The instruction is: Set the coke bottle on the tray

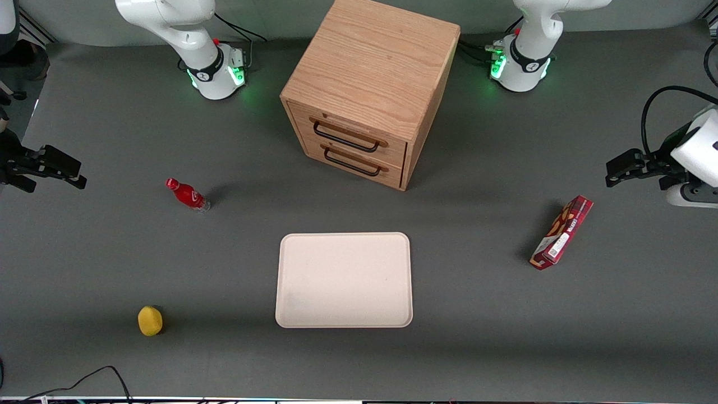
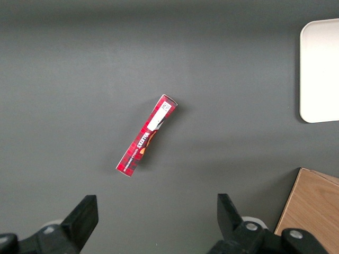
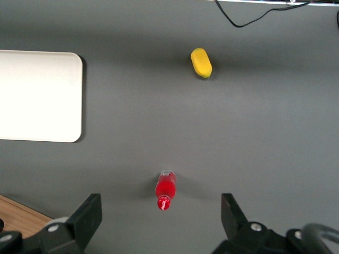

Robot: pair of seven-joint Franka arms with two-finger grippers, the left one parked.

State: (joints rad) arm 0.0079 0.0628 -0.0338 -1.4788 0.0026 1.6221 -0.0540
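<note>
The coke bottle (image 1: 188, 194), tiny and red with a red cap, stands on the grey table toward the working arm's end, farther from the front camera than the tray. The pale beige tray (image 1: 344, 280) lies flat in the middle of the table, with nothing on it. My gripper (image 1: 76, 171) hovers open and empty at the working arm's end, well apart from the bottle. In the right wrist view the gripper (image 3: 160, 217) is high above the table, the bottle (image 3: 165, 188) shows far below between its spread fingers, and the tray (image 3: 39, 95) is off to one side.
A wooden drawer cabinet (image 1: 370, 84) stands farther from the front camera than the tray. A yellow lemon (image 1: 150, 320) lies near the table's front edge at the working arm's end. A long red snack box (image 1: 562, 232) lies toward the parked arm's end.
</note>
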